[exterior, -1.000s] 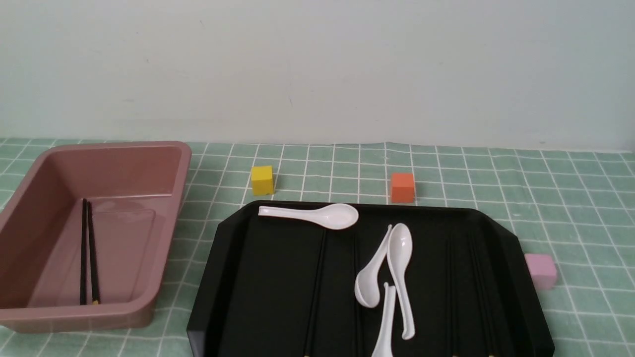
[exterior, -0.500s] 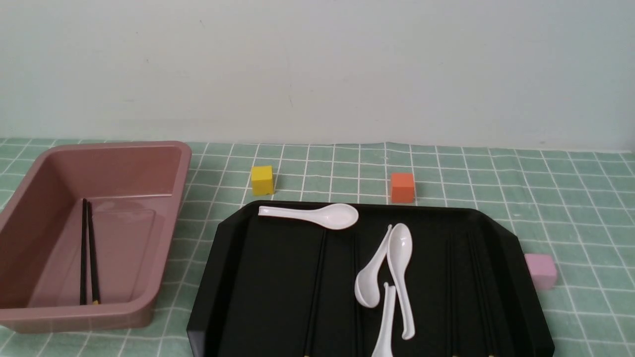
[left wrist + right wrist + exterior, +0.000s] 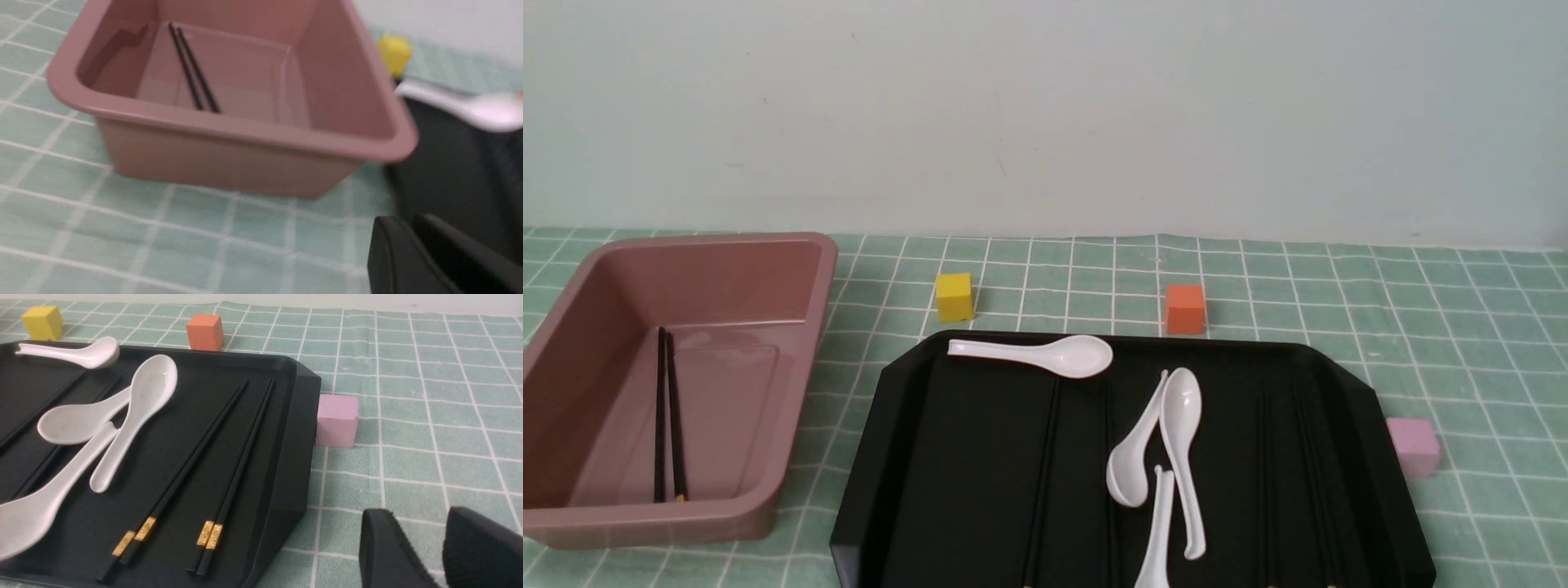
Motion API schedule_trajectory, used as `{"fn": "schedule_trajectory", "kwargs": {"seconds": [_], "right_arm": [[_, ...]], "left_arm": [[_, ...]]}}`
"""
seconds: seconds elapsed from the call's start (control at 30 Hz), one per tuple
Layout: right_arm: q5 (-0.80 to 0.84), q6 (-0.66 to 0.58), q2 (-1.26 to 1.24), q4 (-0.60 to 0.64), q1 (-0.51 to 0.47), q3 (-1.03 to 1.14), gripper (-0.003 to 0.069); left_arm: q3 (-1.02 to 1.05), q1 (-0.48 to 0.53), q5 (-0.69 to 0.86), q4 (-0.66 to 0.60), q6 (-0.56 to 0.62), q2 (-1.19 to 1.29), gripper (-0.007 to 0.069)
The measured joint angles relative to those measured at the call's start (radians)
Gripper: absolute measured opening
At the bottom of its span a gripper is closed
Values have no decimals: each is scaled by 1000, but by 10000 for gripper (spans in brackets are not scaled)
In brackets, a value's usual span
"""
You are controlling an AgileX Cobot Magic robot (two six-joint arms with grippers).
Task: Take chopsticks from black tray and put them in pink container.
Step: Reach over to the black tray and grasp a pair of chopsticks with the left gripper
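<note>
The black tray [image 3: 964, 457] lies in the middle of the checked cloth. Two pairs of black chopsticks [image 3: 190, 457] with gold bands lie lengthwise on its right part, and more run under the spoons on its left part [image 3: 1043, 474]. The pink container [image 3: 792, 408] stands left of the tray with two chopsticks [image 3: 660, 408] on its floor, also seen in the left wrist view [image 3: 186, 69]. My left gripper [image 3: 412, 222] is shut and empty, held up by the container's near corner. My right gripper [image 3: 421, 516] is open over bare cloth, right of the tray's edge [image 3: 294, 428]. Neither gripper shows in the front view.
Several white soup spoons [image 3: 1184, 433] lie on the tray, one [image 3: 1045, 355] across its far edge. Behind the tray stand a yellow cube [image 3: 954, 296] and an orange cube [image 3: 1184, 308]. A pale pink cube [image 3: 337, 420] sits against the tray's right side.
</note>
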Motion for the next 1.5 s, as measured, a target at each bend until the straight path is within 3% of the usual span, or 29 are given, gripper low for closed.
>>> {"fn": "schedule_trajectory", "kwargs": {"seconds": [0.23, 0.33, 0.43, 0.53, 0.63, 0.8, 0.87, 0.93, 1.0, 1.1, 1.23, 1.4, 1.5], "right_arm": [[0, 0, 0, 0, 0, 0, 240], [0, 0, 0, 0, 0, 0, 240], [0, 0, 0, 0, 0, 0, 240], [0, 0, 0, 0, 0, 0, 240], [0, 0, 0, 0, 0, 0, 240], [0, 0, 0, 0, 0, 0, 240], [0, 0, 0, 0, 0, 0, 240], [0, 0, 0, 0, 0, 0, 240], [0, 0, 0, 0, 0, 0, 240], [0, 0, 0, 0, 0, 0, 240], [0, 0, 0, 0, 0, 0, 240], [0, 0, 0, 0, 0, 0, 240], [0, 0, 0, 0, 0, 0, 240]], "left_arm": [[0, 0, -116, -467, -391, 0, 78], [0, 0, -173, -580, -449, 0, 79], [-2, 0, -251, -604, -459, 0, 78], [-68, 0, -255, -604, -452, 0, 50], [-223, 0, -213, -542, -364, 32, -6], [-604, 0, 229, -357, -149, 385, -13], [-752, 0, 558, -289, -78, 599, -13], [-852, 0, 741, -239, 12, 770, -13], [-908, 0, 815, -228, 90, 927, -13], [-940, -15, 812, -279, 142, 1079, -13], [-946, -159, 699, -353, 152, 1223, -13], [-989, -392, 527, -327, 31, 1405, -13], [-1033, -474, 509, -272, -36, 1515, 1]]}}
